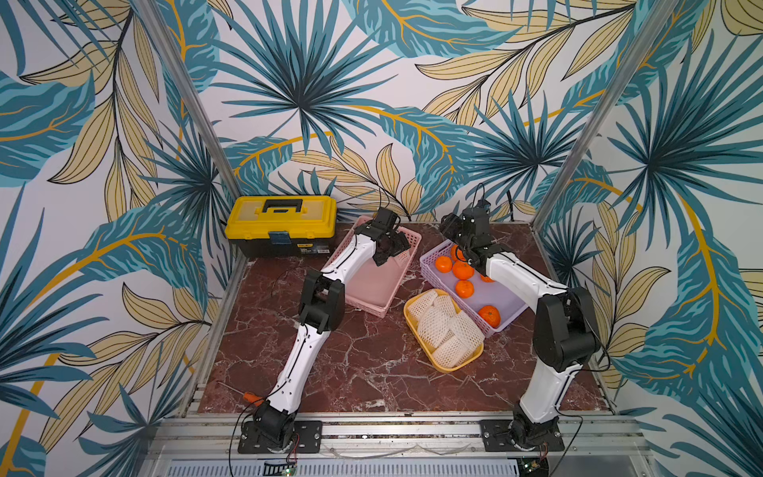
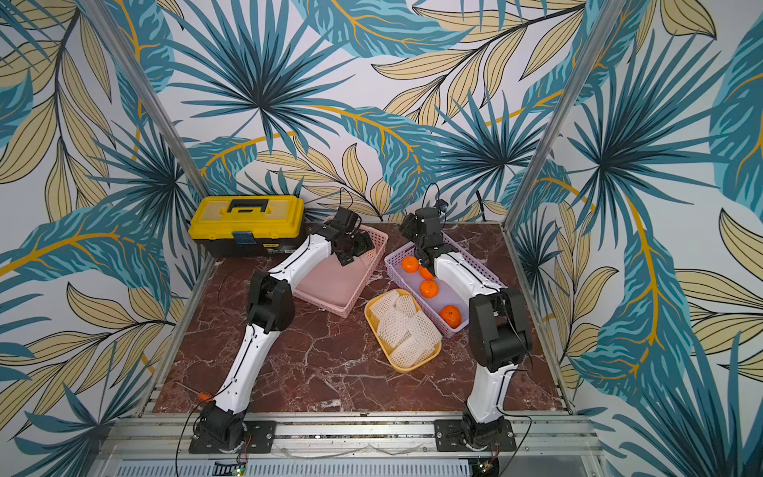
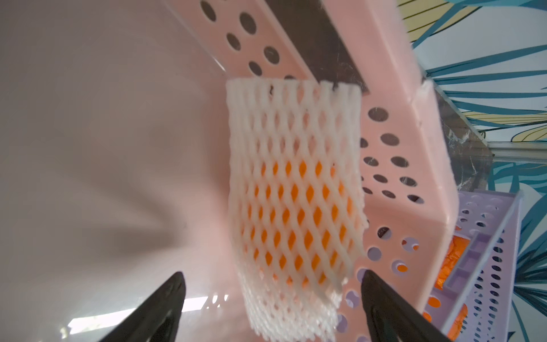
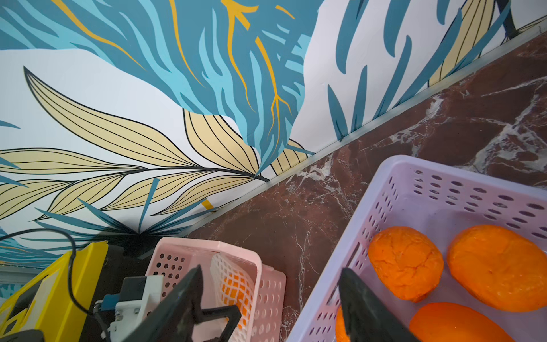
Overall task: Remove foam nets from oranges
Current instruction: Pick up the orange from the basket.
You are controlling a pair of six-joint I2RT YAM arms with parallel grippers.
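While both arms reach to the back of the red-brown marbled worktop (image 1: 363,363), the left gripper (image 3: 272,277) hangs inside the pink basket (image 3: 420,118). Its dark fingers (image 3: 165,299) are spread wide, touching nothing. Just ahead of them sits one foam net (image 3: 293,118), a soft white tube of diamond mesh. It is flat and limp at its far end and bulges nearer the fingers, where an orange (image 3: 310,194) glows through the holes. It rests on the smooth pink floor, right by the round-holed wall. From the right wrist it shows tucked into the basket's corner (image 4: 233,287); in both top views the left gripper (image 1: 390,250) hides it.

Over to the right gripper (image 4: 270,271): fingers apart, nothing between them, poised over the rim of the lilac perforated basket (image 4: 444,189). Bare oranges (image 4: 405,262) lie inside, matte and lumpy-skinned. In a top view they sit loose along the lilac floor (image 1: 465,288), one partly behind the right forearm.

Between the baskets, nearer the arm bases, a shallow yellow tray (image 1: 458,367) holds a heap of empty nets (image 1: 444,330), flattened and overlapping. A yellow-lidded black toolbox (image 1: 280,225) stands at the back corner on the left arm's side. An orange-handled screwdriver (image 1: 252,397) lies by the left arm's base. The left forearm crosses over the pink basket.
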